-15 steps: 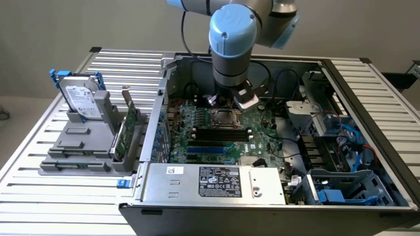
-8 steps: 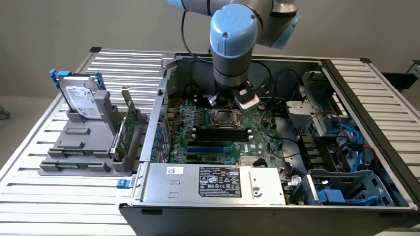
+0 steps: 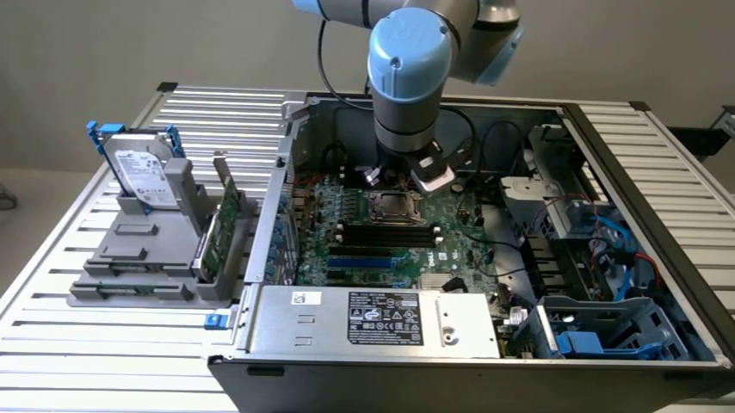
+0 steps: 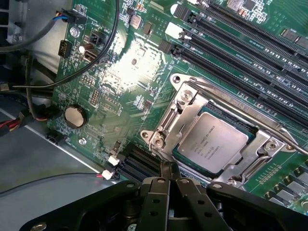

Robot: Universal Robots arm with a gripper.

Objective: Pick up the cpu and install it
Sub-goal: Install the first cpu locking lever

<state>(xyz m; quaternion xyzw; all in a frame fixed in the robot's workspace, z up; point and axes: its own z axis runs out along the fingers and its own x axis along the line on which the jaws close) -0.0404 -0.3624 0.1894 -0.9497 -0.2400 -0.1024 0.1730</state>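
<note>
Down inside the open computer case (image 3: pixel 643 258) the cpu (image 4: pixel 215 142) sits in its socket frame (image 4: pixel 185 96) — the hand (image 4: pixel 169 169), clenched and empty, hovers just beside it.

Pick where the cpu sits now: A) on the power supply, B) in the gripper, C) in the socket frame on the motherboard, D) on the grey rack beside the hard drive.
C: the cpu lies flat inside the socket frame, and the shut gripper holds nothing.
</note>
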